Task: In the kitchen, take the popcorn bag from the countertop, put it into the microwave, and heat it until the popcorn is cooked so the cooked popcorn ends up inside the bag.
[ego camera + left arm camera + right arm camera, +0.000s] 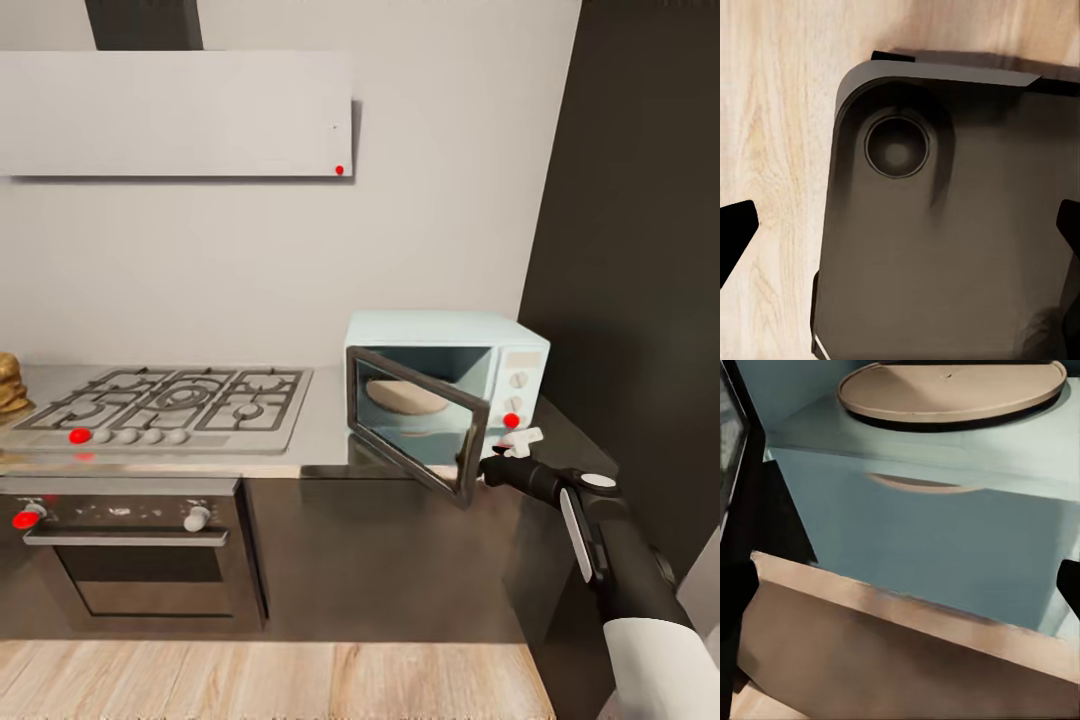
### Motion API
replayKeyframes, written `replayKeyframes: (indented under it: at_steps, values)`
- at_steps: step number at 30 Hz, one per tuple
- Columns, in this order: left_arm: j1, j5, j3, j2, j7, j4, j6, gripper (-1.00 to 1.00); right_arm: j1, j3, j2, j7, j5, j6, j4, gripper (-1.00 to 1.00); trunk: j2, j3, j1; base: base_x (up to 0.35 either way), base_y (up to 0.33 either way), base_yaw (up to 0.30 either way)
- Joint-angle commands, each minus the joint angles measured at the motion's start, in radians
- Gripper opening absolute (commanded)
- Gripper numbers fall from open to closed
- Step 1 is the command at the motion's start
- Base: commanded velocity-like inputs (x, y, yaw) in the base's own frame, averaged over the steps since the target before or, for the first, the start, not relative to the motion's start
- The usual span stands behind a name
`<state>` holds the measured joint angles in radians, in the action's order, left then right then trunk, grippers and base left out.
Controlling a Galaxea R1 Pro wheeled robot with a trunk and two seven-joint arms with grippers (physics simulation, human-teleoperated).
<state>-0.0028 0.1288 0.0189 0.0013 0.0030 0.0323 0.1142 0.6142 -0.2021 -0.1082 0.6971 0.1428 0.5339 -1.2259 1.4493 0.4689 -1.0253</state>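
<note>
your right gripper [512, 447] sits at the free edge of the microwave [500, 345] door [420, 425], which stands partly swung open toward you. from the head view you cannot tell whether its fingers are apart or together. in the right wrist view the dark fingertips [1069, 585] show at opposite edges of the picture, wide apart, with nothing between them but the pale blue inside of the microwave and its tan turntable plate [952, 390] farther in.

the microwave stands at the right end of the countertop [325, 425], next to the tall dark cabinet [640, 250]. at the far left of the countertop, a tan bundle [10, 385] is cut off by the picture edge; you cannot tell for sure that it is the popcorn bag.

the gas hob [175, 400] lies between that bundle and the microwave, with the built-in oven [140, 560] below it and a grey hood [175, 115] on the wall above.

your left gripper's fingertips [735, 232] are spread wide, holding nothing, over the robot's dark base [945, 240] and the wood floor [772, 112].
</note>
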Motion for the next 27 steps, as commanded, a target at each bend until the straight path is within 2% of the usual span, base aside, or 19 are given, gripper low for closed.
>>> replayKeyframes:
  at_steps: [1,10,23,27]
  values:
    - [0.0,0.006,0.001,-0.001,0.0,0.0,0.002,1.0,0.001,-0.002,0.001,0.009,0.009,0.003,-0.001,1.0,0.001,0.001,0.0,-0.167,0.173,0.0]
    - [0.0,0.006,0.001,0.001,-0.004,0.0,0.001,1.0,0.001,-0.001,0.003,0.007,0.008,0.003,-0.001,1.0,0.001,0.001,0.0,-0.161,0.179,0.0]
    - [0.0,0.006,0.001,0.002,-0.005,0.0,0.001,1.0,0.001,-0.002,0.004,0.007,0.011,0.005,-0.001,1.0,0.001,0.001,0.0,-0.01,0.294,0.0]
    - [0.0,0.006,0.001,0.0,-0.005,0.0,0.001,1.0,0.001,-0.005,-0.004,0.013,0.008,0.005,-0.001,1.0,0.001,0.001,0.0,-0.097,0.295,0.0]
